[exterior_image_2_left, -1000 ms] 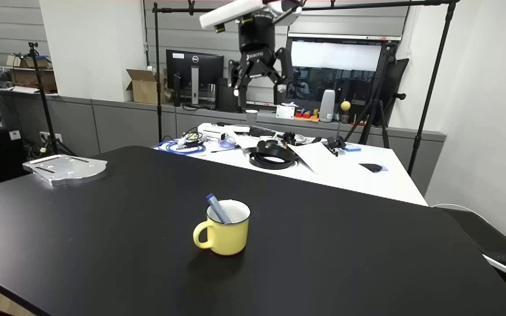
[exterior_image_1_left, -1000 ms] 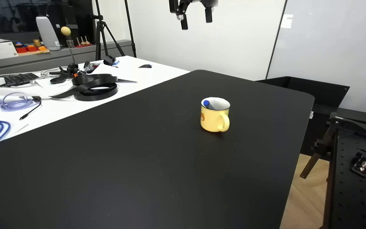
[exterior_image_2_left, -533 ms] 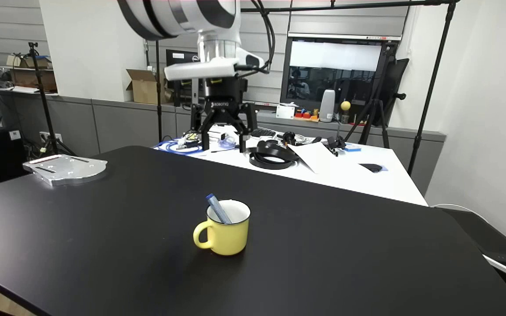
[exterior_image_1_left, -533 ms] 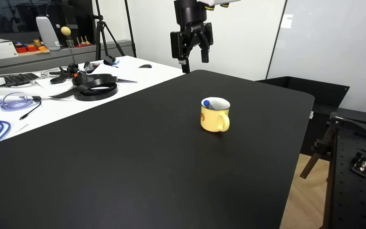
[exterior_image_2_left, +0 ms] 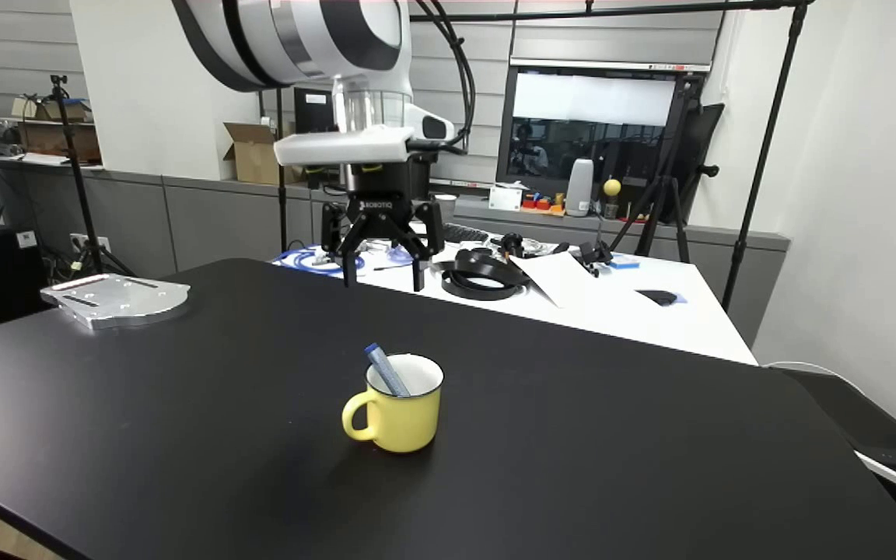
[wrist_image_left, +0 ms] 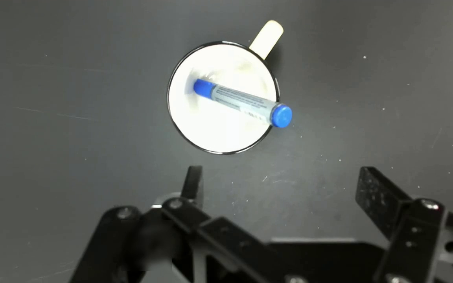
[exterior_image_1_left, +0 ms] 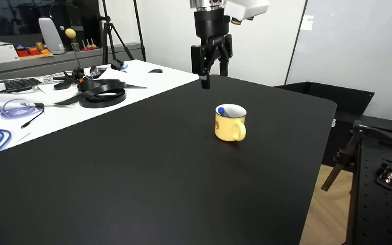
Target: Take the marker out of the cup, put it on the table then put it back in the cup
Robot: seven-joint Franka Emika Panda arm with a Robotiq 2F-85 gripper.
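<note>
Marker (wrist_image_left: pixel 242 101) is leaning inside the yellow cup (exterior_image_2_left: pixel 409 424), one blue end sticking up past the rim; both are sitting below the tool (exterior_image_2_left: pixel 383 281) and off to one side of its fingers (wrist_image_left: pixel 382 200). Tool is hanging released, fingers spread wide, well apart from the cup. Cup is standing upright on the black tabletop (exterior_image_2_left: pixel 611 451), handle pointing away from the tool.

My arm (exterior_image_2_left: pixel 316 31) is white with dark bands (exterior_image_2_left: pixel 239 40) and black cables (exterior_image_2_left: pixel 457 43); my black end effector (exterior_image_2_left: pixel 384 274) bears white ROBOTIQ lettering (exterior_image_2_left: pixel 377 204) and silvery screws (wrist_image_left: pixel 430 204).
</note>
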